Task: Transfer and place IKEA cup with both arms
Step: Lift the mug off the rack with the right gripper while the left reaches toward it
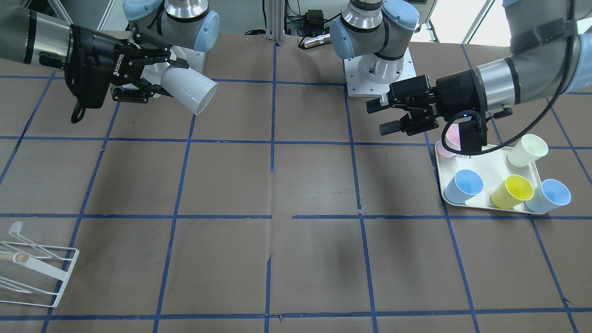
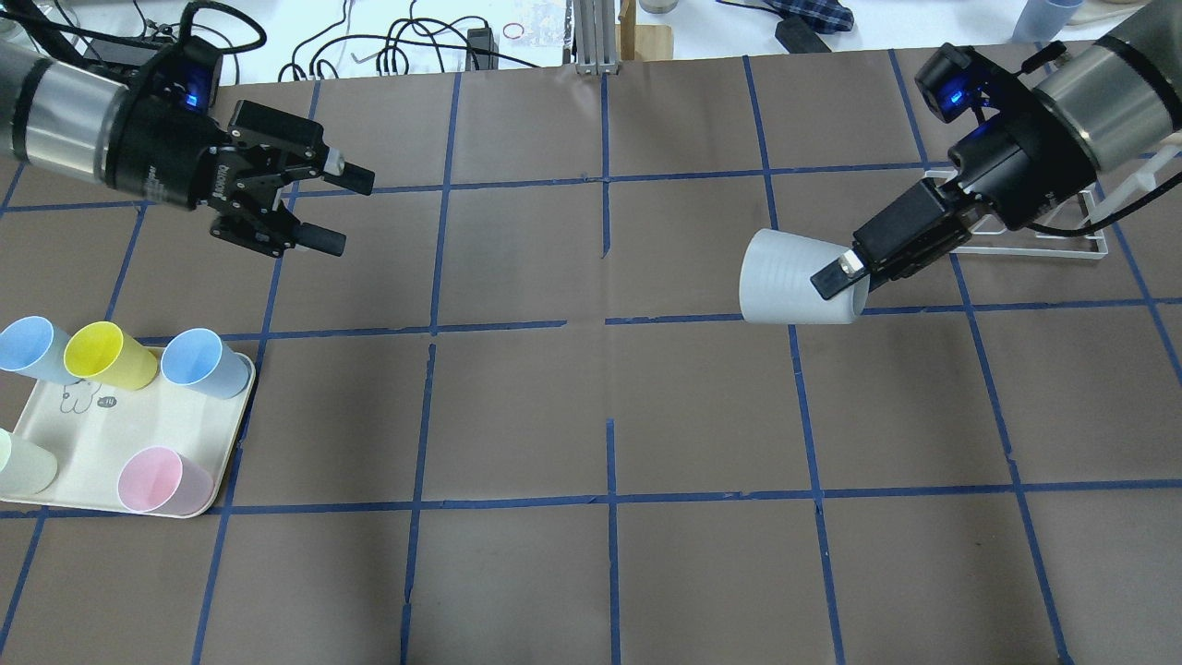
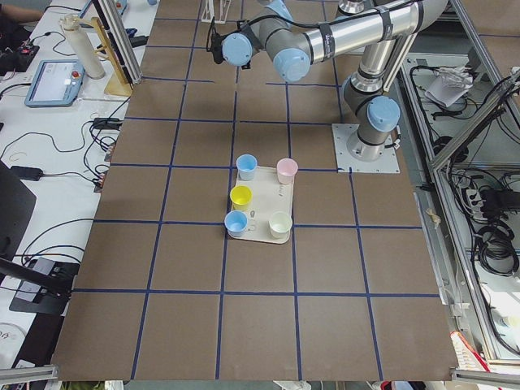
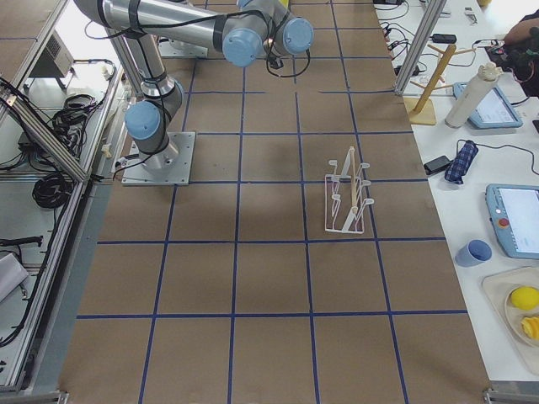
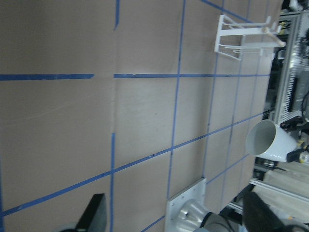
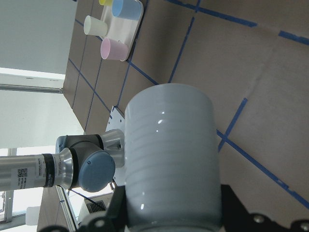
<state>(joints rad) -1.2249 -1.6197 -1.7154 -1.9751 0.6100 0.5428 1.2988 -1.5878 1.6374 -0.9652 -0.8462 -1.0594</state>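
The IKEA cup (image 2: 790, 279) is a pale grey tumbler lying tilted in the air, its mouth turned toward the table's middle. My right gripper (image 2: 836, 277) is shut on its base end and holds it above the table. The held cup also shows in the front view (image 1: 189, 90) with the right gripper (image 1: 165, 79), large in the right wrist view (image 6: 169, 159), and far off in the left wrist view (image 5: 270, 140). My left gripper (image 2: 346, 212) is open and empty, well apart from the cup, above the table beside the tray. It also shows in the front view (image 1: 379, 118).
A cream tray (image 2: 92, 443) on the robot's left holds several pastel cups: two light blue, yellow (image 2: 109, 356), pink (image 2: 164, 480) and cream-white. A white wire rack (image 2: 1034, 242) stands behind the right gripper; it also shows in the front view (image 1: 32, 270).
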